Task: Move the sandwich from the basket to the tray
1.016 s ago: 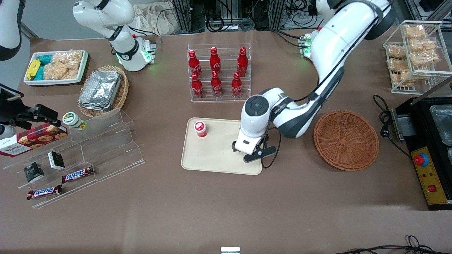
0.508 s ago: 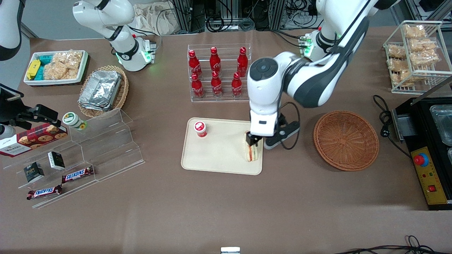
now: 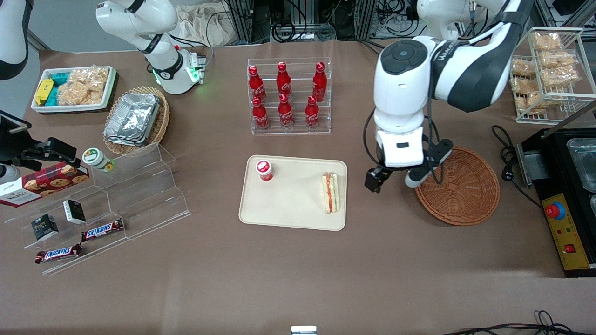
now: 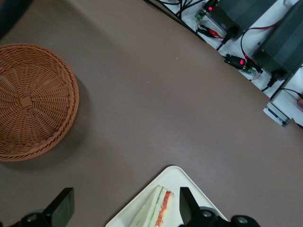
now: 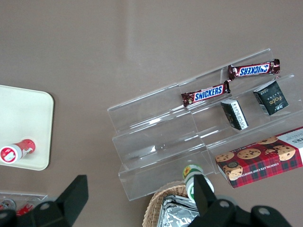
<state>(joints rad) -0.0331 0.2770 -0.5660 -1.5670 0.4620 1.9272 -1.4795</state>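
The sandwich (image 3: 330, 192), a pale wedge with red and green filling, lies on the cream tray (image 3: 288, 204) at the tray's edge nearest the basket. It also shows in the left wrist view (image 4: 158, 210) on the tray's corner (image 4: 176, 177). The round brown wicker basket (image 3: 458, 197) is empty and also shows in the left wrist view (image 4: 28, 99). My left gripper (image 3: 378, 177) hangs open and empty above the table, between the tray and the basket. In the wrist view the gripper (image 4: 124, 210) has its fingers wide apart, clear of the sandwich.
A small red-capped bottle (image 3: 264, 170) lies on the tray. A clear rack of red bottles (image 3: 288, 95) stands farther from the front camera than the tray. A wire rack of snack bags (image 3: 549, 70) and a black appliance (image 3: 565, 200) stand at the working arm's end.
The gripper let go of the sandwich on the tray, rose, and moved off the tray toward the basket. The sandwich stays where it was set down.
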